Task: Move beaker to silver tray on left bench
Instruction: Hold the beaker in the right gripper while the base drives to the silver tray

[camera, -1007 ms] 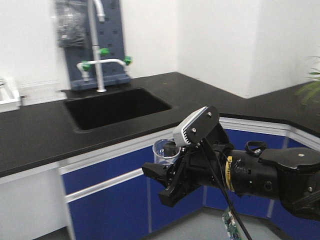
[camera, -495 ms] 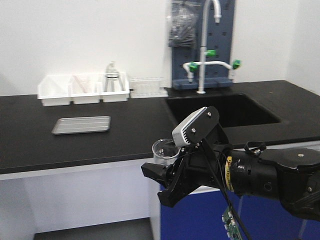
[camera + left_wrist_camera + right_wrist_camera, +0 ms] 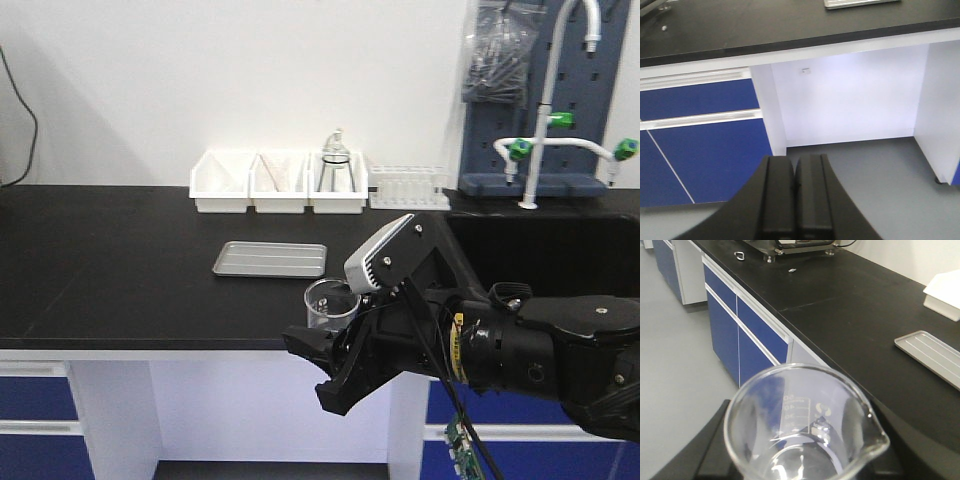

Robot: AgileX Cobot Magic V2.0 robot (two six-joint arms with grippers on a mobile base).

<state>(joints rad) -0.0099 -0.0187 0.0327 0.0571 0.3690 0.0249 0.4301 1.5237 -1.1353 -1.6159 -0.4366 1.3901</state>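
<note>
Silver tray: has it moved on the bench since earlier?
No. The silver tray keeps its place before the white bins; only the view swung left.

Beaker (image 3: 328, 305): clear glass with a pouring lip and faint white graduation marks. I see it upright and apparently empty, held up off the surface just in front of its front edge. Silver tray (image 3: 270, 259): shallow, rounded corners, lying flat and bare on the matte black surface of the left bench (image 3: 110, 265), beyond the beaker and slightly to its left.
</note>
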